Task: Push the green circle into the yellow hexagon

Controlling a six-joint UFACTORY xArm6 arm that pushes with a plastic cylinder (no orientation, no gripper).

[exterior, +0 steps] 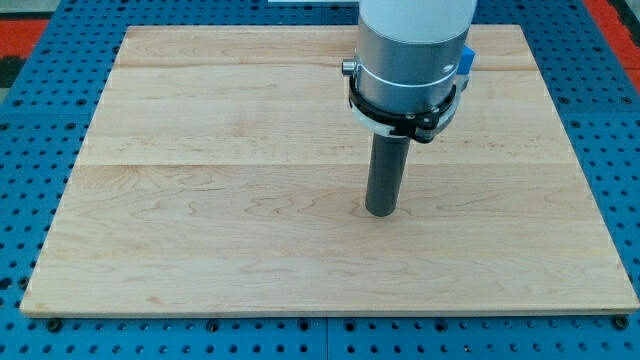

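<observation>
Green circle and yellow hexagon: from where this camera looks, neither block can be picked out anywhere, so I cannot tell where either one lies or how far apart they are. If they are on the board at all, they are behind the arm or outside the picture.

The biggest thing in sight is the blue perforated base (pixel 30 120), which shows as a border on the view's left, right and bottom. A red strip (pixel 20 25) shows at its top left corner. Lying flat on the base is the pale wooden worktop (pixel 200 220), made of planks whose seams run from the view's left to its right, and it fills most of the picture.

The arm (pixel 410 50) comes down from the view's top, a little right of centre, as a wide silver-grey cylinder. A black clamp ring (pixel 400 112) wraps its lower edge. Below that hangs the straight dark rod (pixel 384 170), upright. This arm carries no jaws, so nothing is gripped.

The tip (pixel 380 212) sits on the wood just right of the worktop's middle, with bare board all around it and no block touching it.

A small blue piece (pixel 467 60) peeks out at the cylinder's right edge; I cannot tell whether it is a block or part of the arm.
</observation>
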